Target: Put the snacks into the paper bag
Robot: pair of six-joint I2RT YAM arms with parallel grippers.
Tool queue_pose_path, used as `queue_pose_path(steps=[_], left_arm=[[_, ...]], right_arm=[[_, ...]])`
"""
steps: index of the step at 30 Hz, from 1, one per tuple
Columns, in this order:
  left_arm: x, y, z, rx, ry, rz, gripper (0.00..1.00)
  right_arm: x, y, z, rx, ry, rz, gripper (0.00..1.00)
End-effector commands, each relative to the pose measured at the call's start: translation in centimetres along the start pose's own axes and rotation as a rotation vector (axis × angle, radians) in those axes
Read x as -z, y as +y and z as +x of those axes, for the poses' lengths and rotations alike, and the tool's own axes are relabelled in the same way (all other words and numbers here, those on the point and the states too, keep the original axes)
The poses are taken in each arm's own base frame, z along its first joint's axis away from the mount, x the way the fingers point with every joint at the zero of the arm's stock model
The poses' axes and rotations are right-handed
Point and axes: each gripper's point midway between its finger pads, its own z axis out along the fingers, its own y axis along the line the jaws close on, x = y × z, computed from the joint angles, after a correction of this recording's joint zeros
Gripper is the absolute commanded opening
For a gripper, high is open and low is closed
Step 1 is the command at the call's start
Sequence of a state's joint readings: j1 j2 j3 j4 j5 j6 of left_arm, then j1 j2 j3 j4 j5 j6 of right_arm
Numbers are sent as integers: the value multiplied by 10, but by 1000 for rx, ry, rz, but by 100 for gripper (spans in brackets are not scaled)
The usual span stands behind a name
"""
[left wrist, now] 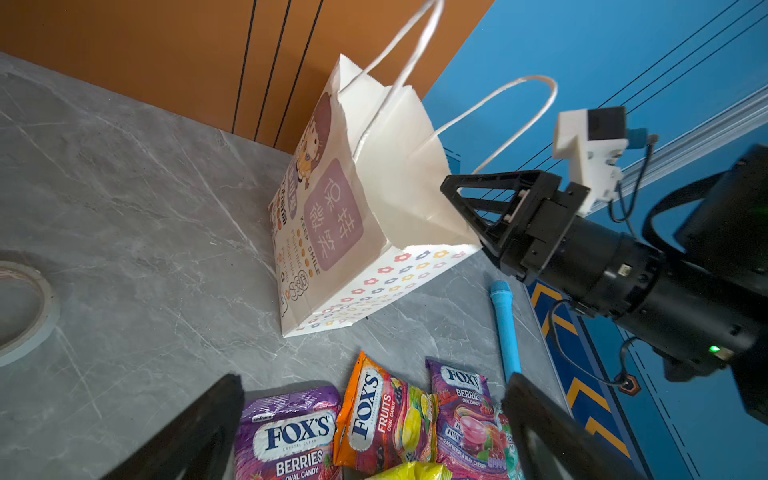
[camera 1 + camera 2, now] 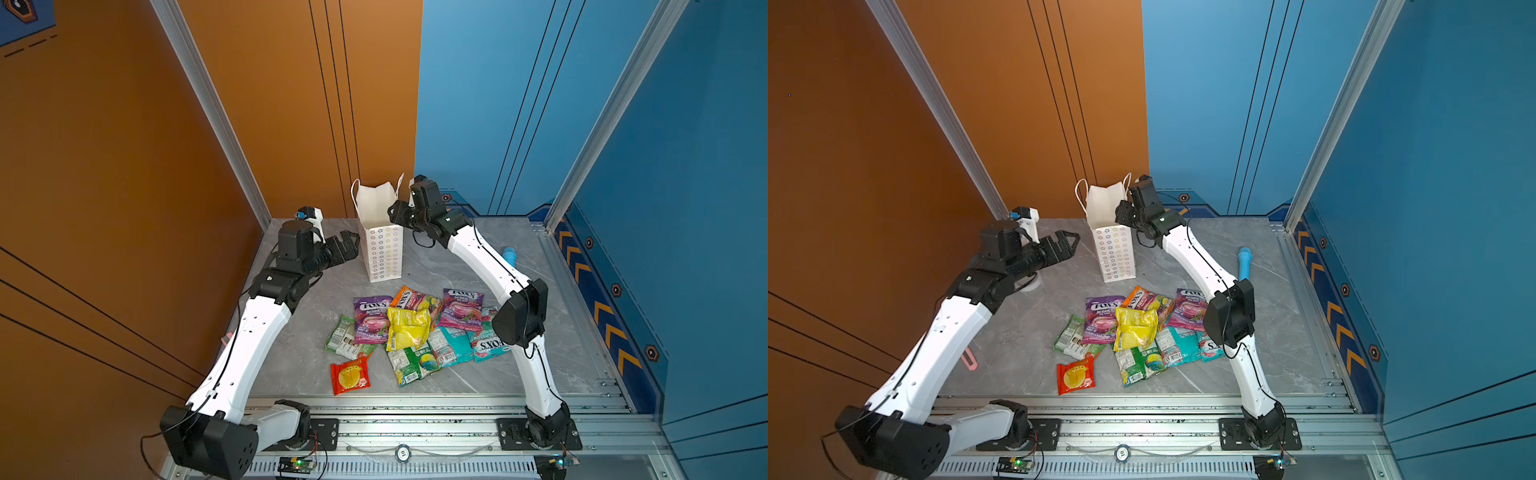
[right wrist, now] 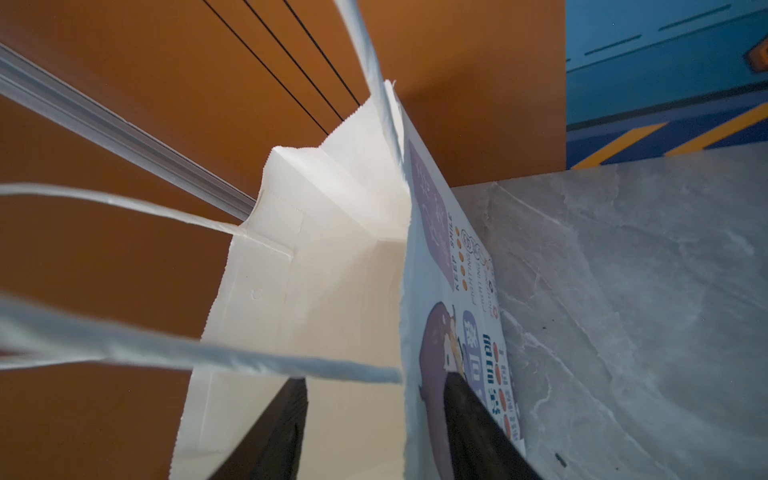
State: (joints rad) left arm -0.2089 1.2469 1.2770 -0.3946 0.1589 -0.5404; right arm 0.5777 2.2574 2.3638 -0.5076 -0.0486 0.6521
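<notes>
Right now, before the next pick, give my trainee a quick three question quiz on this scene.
1. True or false: the paper bag lies flat on its side.
2. Which packet sits on top in the middle of the pile? A: yellow pouch. B: red pouch. C: teal FOX'S packet.
3. How many purple FOX'S Berries packets lie on the table?
Key: 1 false, it stands upright, with the right tool open astride its right rim. 2 A. 3 two.
</notes>
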Motion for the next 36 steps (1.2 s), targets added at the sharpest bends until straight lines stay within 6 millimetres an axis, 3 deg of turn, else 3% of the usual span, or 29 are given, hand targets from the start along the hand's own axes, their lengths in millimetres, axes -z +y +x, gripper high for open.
queue_pose_path(steps=[1, 8, 11, 13, 19, 21, 26, 31, 36], left_arm=[[-6, -2, -7, 3, 20, -2, 100], [-29, -14, -15, -17, 59, 14, 99], [-38, -11, -18, -44, 78, -38, 98], [-44, -13, -18, -60, 95, -51, 96], [-72, -16, -12, -136, 191, -107, 87], [-80, -12, -8, -161, 226, -144, 79], [-90, 4, -3, -215, 270, -245, 73], [-100, 14, -5, -255, 287, -306, 70], [-105, 10, -14, -265, 269, -297, 69]], right_arm=[[6, 1, -8, 0, -27, -1, 69], [41, 3, -24, 21, -95, -16, 90], [71, 4, -28, 28, -136, -41, 100], [88, -2, -25, 41, -157, -37, 100], [143, -44, -6, 67, -185, 48, 100], [159, -63, 6, 68, -176, 86, 100], [193, -106, 36, 49, -141, 176, 100], [206, -135, 61, 27, -98, 232, 100], [205, -145, 72, 12, -73, 241, 100]])
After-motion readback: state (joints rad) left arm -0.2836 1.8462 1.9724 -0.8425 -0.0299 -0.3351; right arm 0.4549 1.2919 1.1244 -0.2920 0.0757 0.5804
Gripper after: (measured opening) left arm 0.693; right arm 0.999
